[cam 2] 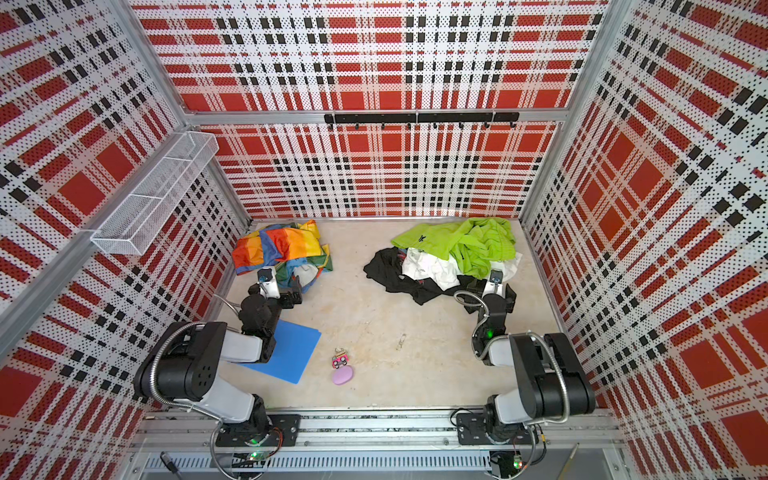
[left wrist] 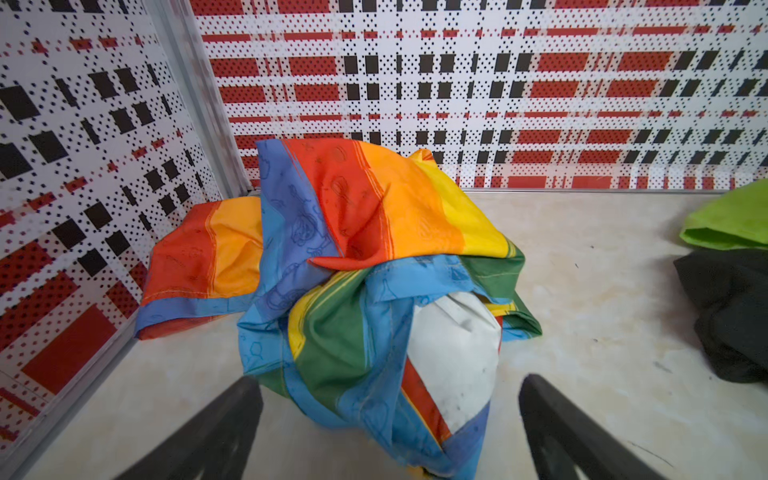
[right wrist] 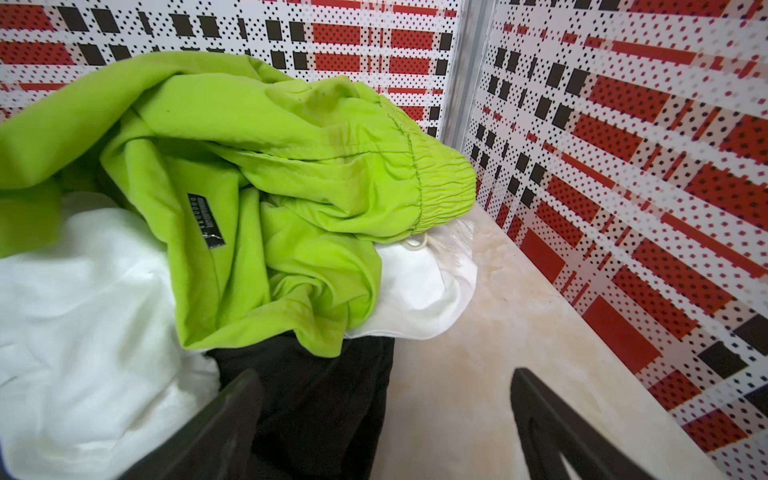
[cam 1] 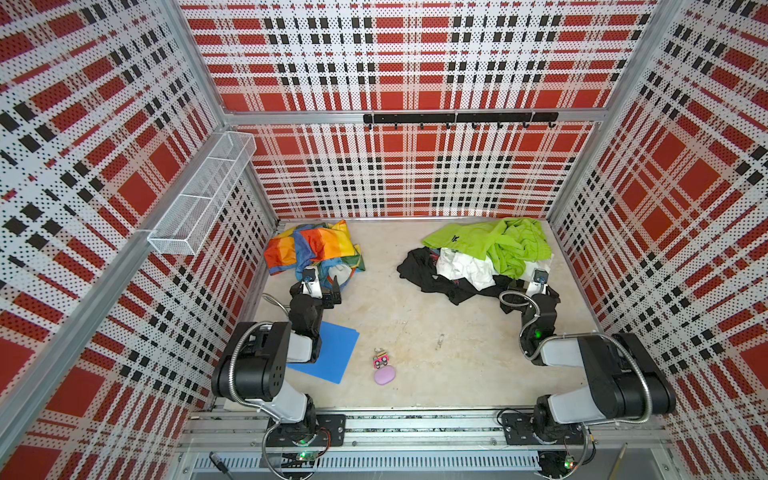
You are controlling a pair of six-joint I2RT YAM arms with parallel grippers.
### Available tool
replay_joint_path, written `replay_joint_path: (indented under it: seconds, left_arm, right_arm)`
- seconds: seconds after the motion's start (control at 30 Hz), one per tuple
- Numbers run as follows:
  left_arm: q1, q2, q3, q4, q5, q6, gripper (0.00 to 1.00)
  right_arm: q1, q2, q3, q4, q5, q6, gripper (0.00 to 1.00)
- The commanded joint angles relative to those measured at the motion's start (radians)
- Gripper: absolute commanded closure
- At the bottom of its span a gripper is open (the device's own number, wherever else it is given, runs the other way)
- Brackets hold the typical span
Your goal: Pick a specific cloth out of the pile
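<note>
Black fingers [left wrist: 232, 415] of the left gripper [left wrist: 388, 384] stand wide apart and hold nothing. The near end of the cloth [left wrist: 374, 208] lies between them. I cannot tell if it touches them. The cloth is thin and shiny, with stripes of blue, green, yellow, orange and red. It is all bunched up, and a white patch [left wrist: 453, 353] shows in its folds. In both top views the cloth [cam 1: 320, 245] [cam 2: 286, 245] sits in the far left corner of the table [cam 1: 415, 316], close to the walls.

The right gripper [right wrist: 382, 378] is wide open too and holds nothing. One finger [right wrist: 224, 419] is over a black garment [right wrist: 316, 395]. The second finger is over bare table. Just past them is the pile [right wrist: 208, 249]. A lime-green garment [right wrist: 270, 166] lies on top of a white garment [right wrist: 83, 291], and the black one is at the near edge. In both top views the pile [cam 1: 478, 257] [cam 2: 449, 253] is on the far right side, well apart from the cloth, with bare table between them.

Nearer the front, a blue folder [cam 1: 336, 353] lies flat, partly under the left arm. Near the middle is a small pink toy [cam 1: 381, 360], and a purple oval thing [cam 1: 385, 376] is just beside it. A white wire basket [cam 1: 203, 191] hangs on the left wall. A black rail with hooks [cam 1: 457, 118] is on the back wall.
</note>
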Motion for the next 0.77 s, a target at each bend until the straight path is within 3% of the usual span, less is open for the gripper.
replay_joint_path:
  seconds: [0.0,0.73]
  left_arm:
    - [0.005,-0.003,0.011,0.010,0.021,-0.017,0.01]
    - [0.012,-0.004,0.006,0.016,0.069,-0.010,0.01]
  right_arm:
    - [-0.020,0.056,-0.021,0.220,-0.068,-0.008,0.00]
    - [-0.035,0.054,-0.010,0.194,-0.123,-0.015,0.00]
